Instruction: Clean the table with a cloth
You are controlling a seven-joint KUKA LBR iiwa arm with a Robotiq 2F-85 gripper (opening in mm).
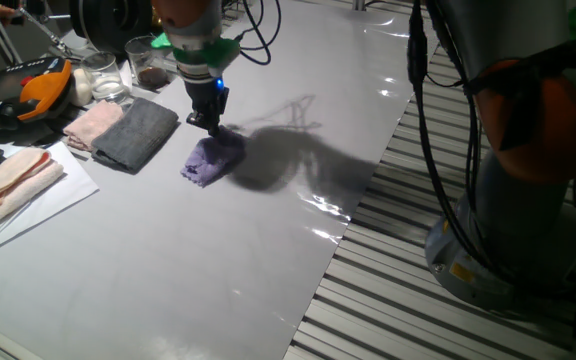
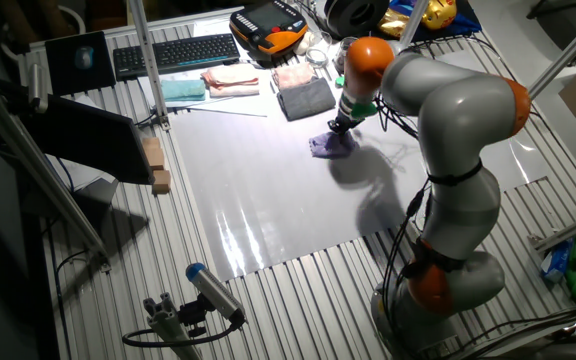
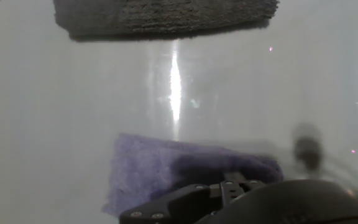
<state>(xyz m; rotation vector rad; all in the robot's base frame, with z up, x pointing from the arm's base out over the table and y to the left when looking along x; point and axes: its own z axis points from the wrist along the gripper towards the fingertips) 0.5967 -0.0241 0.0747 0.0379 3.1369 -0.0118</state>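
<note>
Hand view: gripper (image 1: 208, 122) on cloth (image 1: 208, 160); table (image 1: 218, 260); no legible writing.

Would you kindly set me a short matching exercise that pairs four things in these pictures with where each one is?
Things:
1. lavender cloth
2. dark grey folded cloth
3. keyboard
4. end effector

Places:
A. on the slatted grating, beyond the table's far edge in the other fixed view
B. directly above the lavender cloth, at its top edge
C. on the tabletop, under the arm's tip
D. lying beside a pale pink folded cloth

Pairs: 1-C, 2-D, 3-A, 4-B
</note>
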